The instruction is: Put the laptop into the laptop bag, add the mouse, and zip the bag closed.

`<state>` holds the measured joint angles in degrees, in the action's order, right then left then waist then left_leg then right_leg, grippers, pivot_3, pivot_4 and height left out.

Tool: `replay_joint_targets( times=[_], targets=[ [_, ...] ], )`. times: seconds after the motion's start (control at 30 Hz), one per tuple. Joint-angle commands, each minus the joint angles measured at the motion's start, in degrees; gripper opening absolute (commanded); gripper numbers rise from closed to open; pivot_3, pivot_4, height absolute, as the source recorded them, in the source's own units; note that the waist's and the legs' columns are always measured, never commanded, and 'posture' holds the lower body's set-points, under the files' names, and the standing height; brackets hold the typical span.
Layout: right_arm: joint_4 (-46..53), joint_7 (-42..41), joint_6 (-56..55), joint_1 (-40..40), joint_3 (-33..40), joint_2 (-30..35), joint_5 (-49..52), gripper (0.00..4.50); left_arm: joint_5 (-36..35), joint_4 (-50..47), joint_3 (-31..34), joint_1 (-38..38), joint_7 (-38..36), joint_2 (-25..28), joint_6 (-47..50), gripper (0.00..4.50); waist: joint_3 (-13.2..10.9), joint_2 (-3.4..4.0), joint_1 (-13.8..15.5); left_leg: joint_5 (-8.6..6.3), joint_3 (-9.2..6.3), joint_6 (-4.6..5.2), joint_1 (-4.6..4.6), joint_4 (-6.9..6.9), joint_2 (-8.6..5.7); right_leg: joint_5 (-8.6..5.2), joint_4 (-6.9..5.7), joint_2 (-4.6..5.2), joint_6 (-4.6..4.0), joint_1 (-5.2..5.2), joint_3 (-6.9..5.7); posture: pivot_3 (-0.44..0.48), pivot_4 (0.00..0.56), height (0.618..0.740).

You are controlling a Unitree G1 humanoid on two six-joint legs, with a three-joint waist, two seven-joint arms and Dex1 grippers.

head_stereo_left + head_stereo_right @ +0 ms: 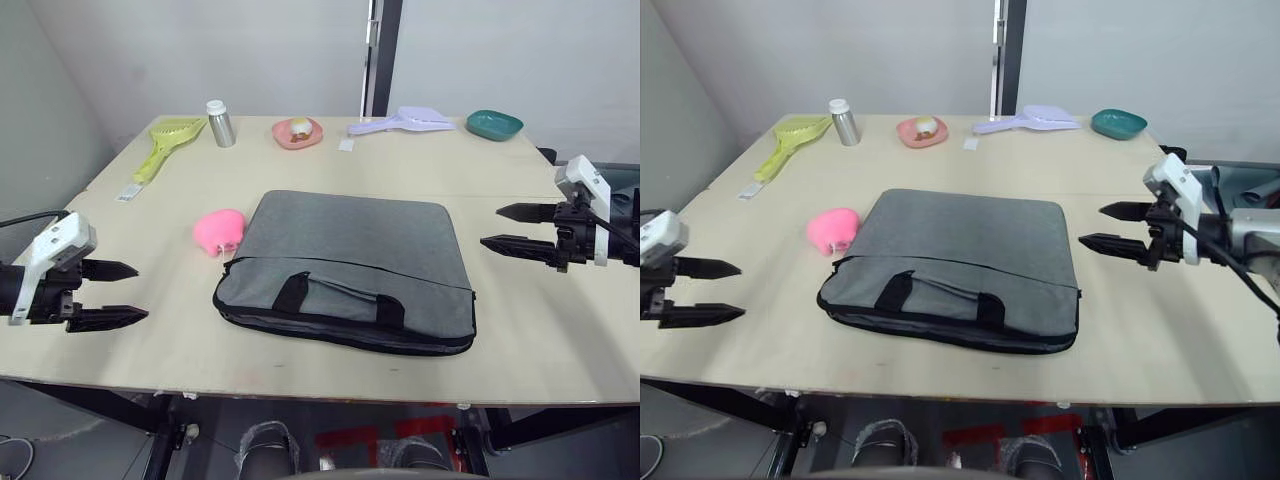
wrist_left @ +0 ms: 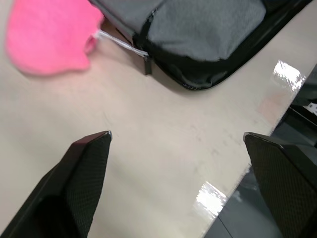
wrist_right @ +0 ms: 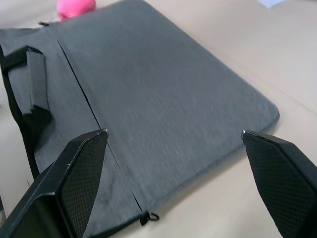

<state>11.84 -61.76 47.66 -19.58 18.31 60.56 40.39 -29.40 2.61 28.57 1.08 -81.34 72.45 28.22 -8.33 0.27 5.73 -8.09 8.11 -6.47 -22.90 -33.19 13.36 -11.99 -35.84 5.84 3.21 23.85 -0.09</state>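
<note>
The grey laptop bag (image 1: 350, 260) lies flat in the middle of the table, its black handles (image 1: 340, 296) toward the near edge and its zipper line looking shut. The laptop and the mouse are out of view. My left gripper (image 1: 125, 293) hovers open over the table to the left of the bag, with nothing between its fingers. My right gripper (image 1: 505, 227) stands open to the right of the bag, pointing at its right edge, empty. In the right wrist view the bag (image 3: 148, 99) spreads out beyond the open fingers (image 3: 74, 178).
A pink plush toy (image 1: 219, 230) rests beside the middle of the bag's left edge. Along the far edge stand a green scoop (image 1: 165, 140), a silver bottle (image 1: 220, 123), a pink dish (image 1: 297, 132), a lilac scoop (image 1: 405, 121) and a teal bowl (image 1: 494, 124).
</note>
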Motion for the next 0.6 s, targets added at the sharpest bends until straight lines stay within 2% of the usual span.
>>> replay_joint_targets(
  times=[0.03,0.13,0.27,0.47,0.6],
  targets=[
    [7.1,1.2,-1.9,0.4,2.0,-2.4,3.1,4.50,-0.8,1.6,5.1,-4.9,2.1,0.0,-3.0,4.48,0.0,-0.03,0.0,0.00,0.00,0.00,-0.01,-0.02,0.06,0.00,-0.06,-0.06,0.00,0.05,0.01,0.000,0.150,0.740],
    [10.0,2.9,-0.9,1.1,1.9,-4.8,5.2,4.50,-3.8,-2.8,5.8,-6.6,4.5,-1.6,1.5,4.48,0.0,-0.05,-0.1,0.01,0.05,0.00,0.00,-0.04,0.05,0.00,-0.14,-0.05,0.00,0.09,0.06,0.000,0.150,0.740],
    [12.4,5.6,-0.2,0.8,-1.4,-7.9,6.7,4.50,-7.8,-14.7,4.8,-5.5,8.5,-5.5,6.0,4.48,0.1,-0.15,-0.2,0.00,0.09,-0.01,-0.01,-0.05,0.00,0.00,-0.15,0.01,-0.03,0.12,0.11,0.000,0.150,0.740],
    [11.1,6.2,-1.6,1.9,-7.9,-9.6,3.1,4.50,-16.7,-28.6,3.2,-7.2,9.2,-10.2,6.9,4.48,0.1,-0.22,-0.2,0.00,0.07,-0.02,-0.02,-0.10,0.01,0.00,-0.24,-0.01,-0.02,0.13,0.11,0.000,0.150,0.740],
    [7.2,6.2,-2.2,1.3,-11.4,-11.1,0.8,3.32,-20.3,-31.7,-0.5,-10.1,10.7,-12.3,6.7,4.50,0.2,-0.24,-0.2,0.01,0.06,-0.02,-0.01,-0.15,0.01,0.00,-0.31,-0.02,-0.02,0.13,0.12,0.000,0.150,0.740]
  ],
)
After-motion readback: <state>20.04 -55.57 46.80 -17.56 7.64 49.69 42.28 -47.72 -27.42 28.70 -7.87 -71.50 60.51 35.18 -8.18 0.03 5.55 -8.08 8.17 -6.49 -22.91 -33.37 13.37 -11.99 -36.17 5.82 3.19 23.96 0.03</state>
